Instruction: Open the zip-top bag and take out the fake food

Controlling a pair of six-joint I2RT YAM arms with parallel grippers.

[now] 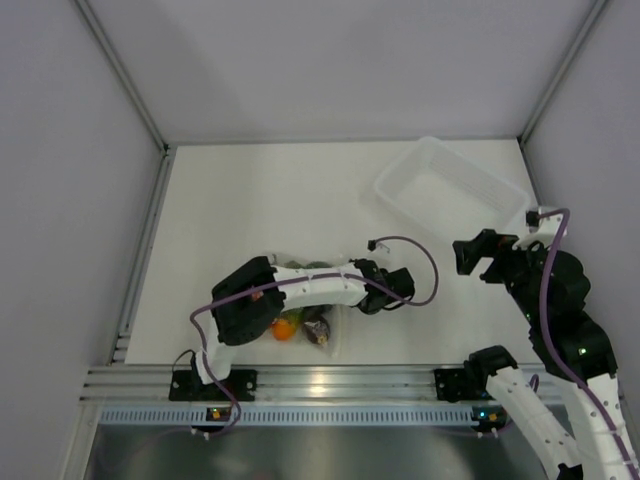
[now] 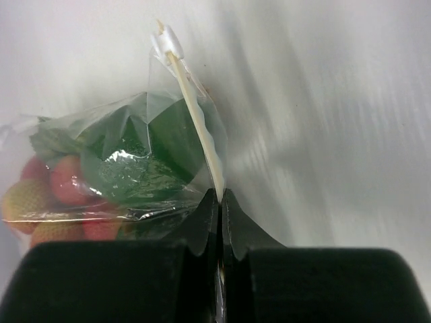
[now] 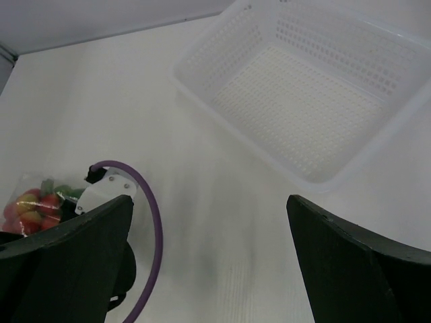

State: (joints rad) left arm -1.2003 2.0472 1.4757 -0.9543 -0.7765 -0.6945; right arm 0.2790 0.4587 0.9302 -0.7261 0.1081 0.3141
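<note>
The zip-top bag (image 2: 138, 158) is clear, crinkled plastic lying on the white table, its pale zip strip (image 2: 195, 114) standing on edge. My left gripper (image 2: 220, 194) is shut on the lower end of that strip. Inside the bag is the fake food (image 2: 64, 185): red and yellowish pieces beside dark green leaves. From above, the bag (image 1: 300, 268) lies mostly under my left arm, with an orange piece (image 1: 284, 328) and a dark one (image 1: 319, 333) showing. My left gripper (image 1: 362, 302) sits at the bag's right edge. My right gripper (image 3: 209, 202) hangs open over bare table, well right of the bag (image 3: 30, 202).
A translucent perforated tub (image 1: 450, 190) stands at the back right, just beyond my right gripper (image 1: 480, 255). A purple cable (image 3: 145, 222) loops from the left wrist. Aluminium rails run along the table's near edge (image 1: 330, 385), and walls close in the left, back and right.
</note>
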